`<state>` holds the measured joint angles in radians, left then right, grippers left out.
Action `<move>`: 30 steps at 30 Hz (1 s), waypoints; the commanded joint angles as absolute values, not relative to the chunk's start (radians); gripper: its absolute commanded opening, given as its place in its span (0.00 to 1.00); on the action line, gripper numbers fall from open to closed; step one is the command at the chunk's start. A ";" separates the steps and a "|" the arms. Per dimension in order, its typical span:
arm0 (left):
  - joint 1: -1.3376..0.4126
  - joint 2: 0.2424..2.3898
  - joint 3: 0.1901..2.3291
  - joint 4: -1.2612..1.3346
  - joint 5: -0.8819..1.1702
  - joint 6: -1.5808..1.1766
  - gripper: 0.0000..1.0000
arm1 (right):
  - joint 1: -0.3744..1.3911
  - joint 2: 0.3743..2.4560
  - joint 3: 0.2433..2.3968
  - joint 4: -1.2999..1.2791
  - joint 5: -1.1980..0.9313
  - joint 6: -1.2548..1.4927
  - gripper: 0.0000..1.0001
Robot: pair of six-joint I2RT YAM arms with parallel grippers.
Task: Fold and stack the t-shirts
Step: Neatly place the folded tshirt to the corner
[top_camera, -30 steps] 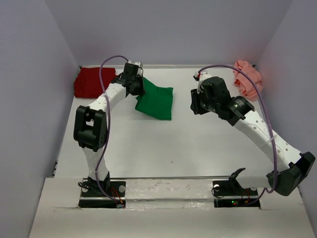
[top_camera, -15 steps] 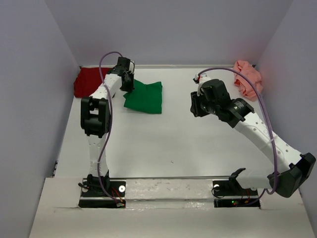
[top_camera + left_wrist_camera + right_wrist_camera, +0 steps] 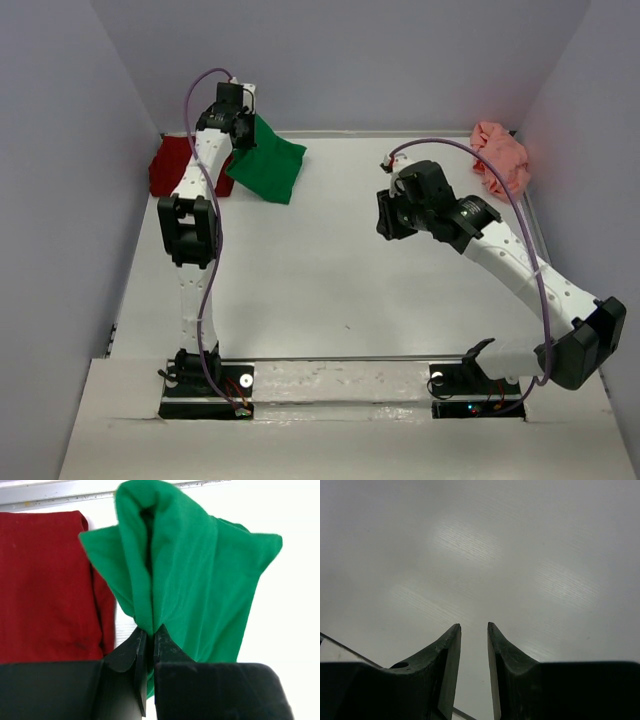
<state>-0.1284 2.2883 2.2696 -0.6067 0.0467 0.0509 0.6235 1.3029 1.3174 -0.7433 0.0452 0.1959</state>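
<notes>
Top view from above and behind: the left arm reaches to the far-left corner of the white table [image 3: 320, 290], where the left gripper [image 3: 238, 128] pinches the top of the green t-shirt [image 3: 268, 170]. The cloth hangs down and to the right from the fingers; it is unclear whether its lower edge touches the table. The dark red t-shirt [image 3: 166, 166] lies flat just left of it, against the left wall. The salmon pink t-shirt [image 3: 500, 155] sits crumpled in the far-right corner, well apart from the right gripper [image 3: 387, 215], which hovers over bare table near the middle. Left wrist view: the left gripper [image 3: 149, 630] has its fingers pressed together on a gathered fold of the green t-shirt [image 3: 200, 580], which fans out beyond the tips; the dark red t-shirt [image 3: 45, 580] lies to the left. Right wrist view: the right gripper [image 3: 474, 626] has its fingers a narrow gap apart, nothing between them, above the plain table [image 3: 520, 555].
</notes>
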 commanded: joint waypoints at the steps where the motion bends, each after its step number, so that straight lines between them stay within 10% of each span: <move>1: -0.097 2.259 2.289 -0.575 0.052 0.098 0.00 | 0.632 1.338 1.330 -0.716 0.008 0.195 0.33; 30: 0.063 2.341 2.482 -0.541 0.153 0.117 0.00 | 0.650 1.443 1.284 -0.699 -0.043 0.213 0.33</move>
<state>0.0463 2.3749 2.4260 -0.5804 0.1287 0.0994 0.6430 1.4315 1.2911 -0.7418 -0.0349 0.2100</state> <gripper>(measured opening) 0.132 0.330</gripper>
